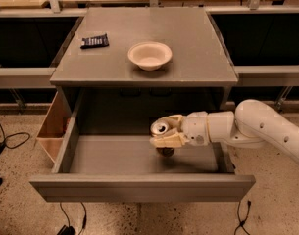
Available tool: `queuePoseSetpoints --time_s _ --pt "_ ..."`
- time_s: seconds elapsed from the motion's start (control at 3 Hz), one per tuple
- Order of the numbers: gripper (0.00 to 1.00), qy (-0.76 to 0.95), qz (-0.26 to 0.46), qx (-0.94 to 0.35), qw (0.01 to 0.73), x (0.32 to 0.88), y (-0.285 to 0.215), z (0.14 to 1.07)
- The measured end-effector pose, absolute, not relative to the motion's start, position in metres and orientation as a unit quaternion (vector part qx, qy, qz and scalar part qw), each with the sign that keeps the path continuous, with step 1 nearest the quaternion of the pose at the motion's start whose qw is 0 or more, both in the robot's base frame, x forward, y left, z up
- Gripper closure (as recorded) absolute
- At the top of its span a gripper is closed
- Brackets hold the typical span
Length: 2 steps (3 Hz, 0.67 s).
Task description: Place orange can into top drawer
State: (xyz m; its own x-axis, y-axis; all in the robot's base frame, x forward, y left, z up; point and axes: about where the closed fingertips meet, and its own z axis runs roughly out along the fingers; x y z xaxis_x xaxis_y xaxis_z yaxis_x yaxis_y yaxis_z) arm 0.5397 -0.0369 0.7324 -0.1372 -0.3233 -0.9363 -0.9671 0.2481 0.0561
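Soft overhead light, worktop [188,38] evenly lit, top drawer [139,187] shadowed beneath its front edge, pale gripper [163,135] bright over the drawer, clasping orange can [160,127]

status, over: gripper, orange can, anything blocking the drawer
Gripper over wide grey metal top drawer, which stands open. Jaws shut on small orange can with silver top. Nothing seen in its way.

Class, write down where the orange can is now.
Held in the white pincer, the small orange drink can is inside the open grey metal drawer, right of centre.

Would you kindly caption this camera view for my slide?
Gripper holds the orange can inside the open top drawer; white bowl on the cabinet top.
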Motion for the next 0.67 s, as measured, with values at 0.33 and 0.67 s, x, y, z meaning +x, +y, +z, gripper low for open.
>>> queuePoseSetpoints --time_s 0.33,0.67 --pt "1.00 0.675 0.383 -0.466 0.424 0.531 -0.029 0.709" --pt "0.83 0.684 0.390 -0.444 0.428 0.528 -0.023 0.693"
